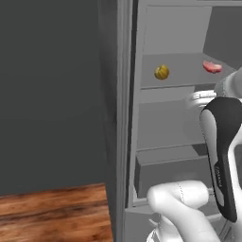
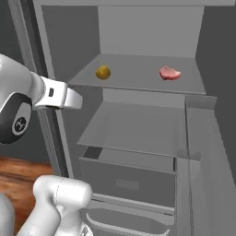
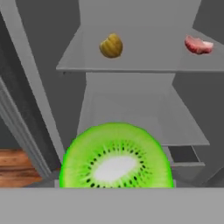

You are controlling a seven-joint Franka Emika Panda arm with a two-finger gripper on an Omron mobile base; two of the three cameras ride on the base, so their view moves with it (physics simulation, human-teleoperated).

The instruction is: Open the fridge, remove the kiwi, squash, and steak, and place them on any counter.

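gripper carries kiwi (image 3: 116,156), bright green face showing.

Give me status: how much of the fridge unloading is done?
Done: the fridge is open, shelves exposed. In hand: the kiwi sits right at the hand camera, apparently held by the claw, though the fingers aren't visible, and it is not on a counter yet. Left: the squash and steak lie on the upper shelf, untouched.

A kitchen: open fridge (image 2: 138,120) with shelved food, wooden floor (image 1: 52,212).
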